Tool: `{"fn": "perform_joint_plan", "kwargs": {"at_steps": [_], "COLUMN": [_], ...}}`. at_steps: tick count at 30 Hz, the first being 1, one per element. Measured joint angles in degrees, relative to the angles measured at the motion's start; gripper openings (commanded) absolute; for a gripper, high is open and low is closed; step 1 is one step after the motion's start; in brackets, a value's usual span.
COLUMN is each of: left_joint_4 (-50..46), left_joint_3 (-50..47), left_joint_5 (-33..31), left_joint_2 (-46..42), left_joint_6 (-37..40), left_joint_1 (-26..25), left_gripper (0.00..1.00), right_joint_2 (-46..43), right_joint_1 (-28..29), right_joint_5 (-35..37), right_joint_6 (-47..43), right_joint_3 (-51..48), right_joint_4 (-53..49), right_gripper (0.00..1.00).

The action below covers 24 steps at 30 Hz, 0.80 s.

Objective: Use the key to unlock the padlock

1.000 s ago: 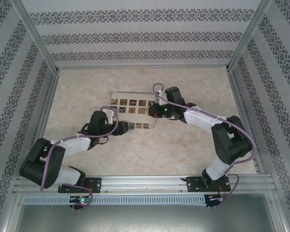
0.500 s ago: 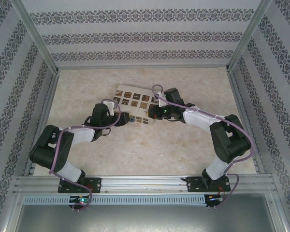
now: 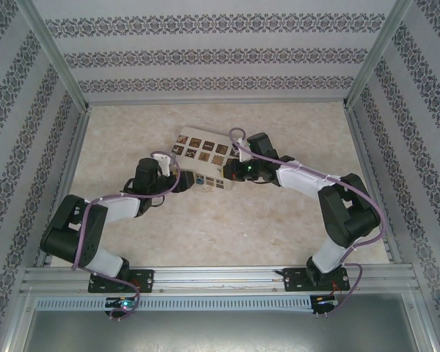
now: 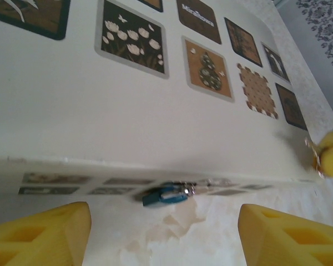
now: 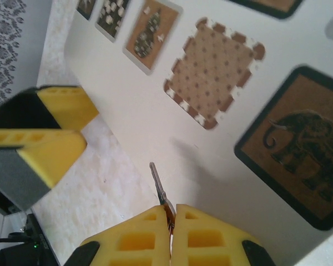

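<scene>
The tiny blue padlock point(image 4: 165, 193) hangs on the near side wall of the white box point(image 4: 127, 116); its silver shackle points right. It is a blue speck point(image 3: 199, 180) in the top view. My left gripper point(image 4: 166, 238) stands open just short of it, one yellow finger on each side, touching nothing. My right gripper point(image 5: 172, 213) is shut on the key point(image 5: 157, 183), whose thin silvery blade sticks out over the box's edge. In the top view the right gripper point(image 3: 232, 167) sits at the box's right end.
The white box point(image 3: 203, 156) with brown patterned squares lies tilted mid-table between both grippers. The left gripper's yellow fingers point(image 5: 55, 127) show at the upper left of the right wrist view. Patterned walls enclose the table; open tabletop point(image 3: 227, 227) lies in front of the box.
The box has turned and shifted toward the back. My left gripper has moved slightly toward the back, still leaving the padlock uncovered. The right gripper has barely moved, still holding the key.
</scene>
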Motion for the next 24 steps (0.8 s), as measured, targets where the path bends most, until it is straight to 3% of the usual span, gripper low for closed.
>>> {"fn": "perform_joint_plan", "kwargs": {"at_steps": [11, 24], "left_joint_4": [0.0, 2.8], "left_joint_3": [-3.9, -0.4], "left_joint_5": [3.0, 7.0], "left_joint_2": [-3.2, 9.4], "left_joint_6": [3.2, 2.7], "left_joint_1": [0.0, -0.4], "left_gripper": [0.68, 0.63], "right_joint_2": [3.6, 10.7], "right_joint_1": [0.0, 0.3], "right_joint_5": [-0.3, 0.1], "right_joint_6": [1.0, 2.3], "right_joint_3": [8.9, 11.3], "right_joint_4": [0.4, -0.8], "right_gripper": [0.0, 0.0]}}
